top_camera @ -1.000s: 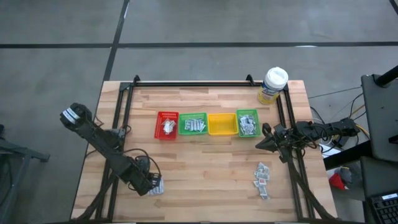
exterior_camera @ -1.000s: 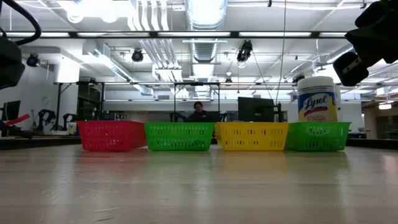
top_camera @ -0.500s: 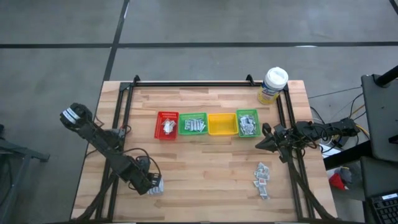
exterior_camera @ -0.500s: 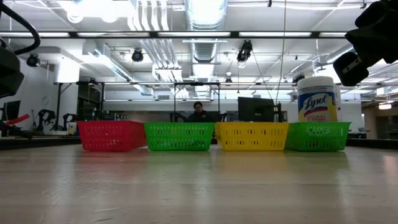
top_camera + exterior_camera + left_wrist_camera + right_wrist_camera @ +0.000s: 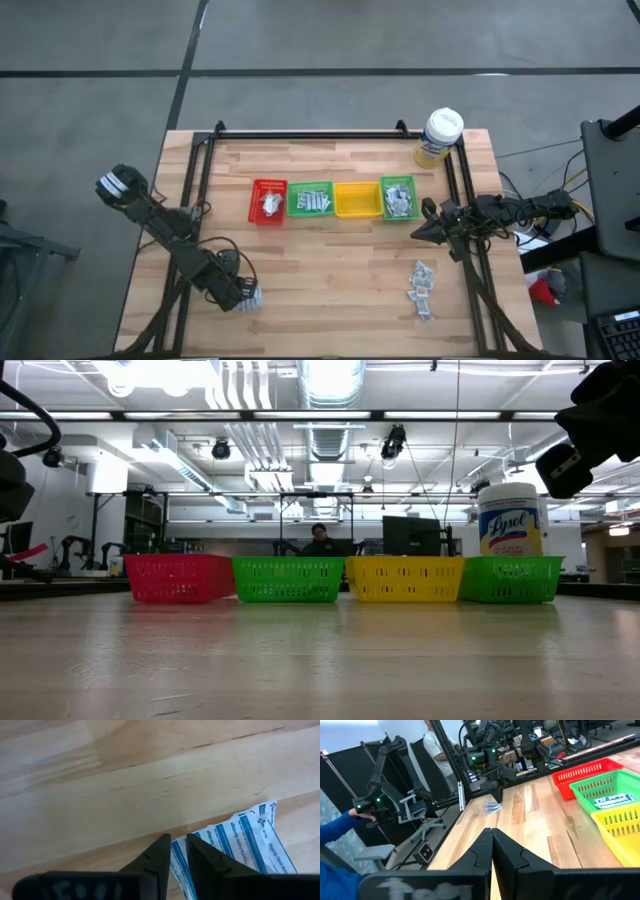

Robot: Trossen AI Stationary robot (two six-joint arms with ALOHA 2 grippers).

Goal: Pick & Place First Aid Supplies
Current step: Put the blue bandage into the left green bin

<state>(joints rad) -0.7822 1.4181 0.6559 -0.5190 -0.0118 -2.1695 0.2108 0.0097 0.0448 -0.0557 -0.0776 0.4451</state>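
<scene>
Sachets [image 5: 240,850], white with blue print: small heap at the counter's [image 5: 340,270] near-left corner. Left gripper [image 5: 178,851] is lowered onto this heap, jaws narrowly parted with a sachet's edge between the tips; a firm hold cannot be told. Second loose heap [image 5: 421,287]: near right of counter. More sachets lie in the red bin [image 5: 268,201], green bin [image 5: 312,200] and far-right green bin [image 5: 398,198]. Right gripper [image 5: 492,842]: above the right edge, jaws closed, empty.
</scene>
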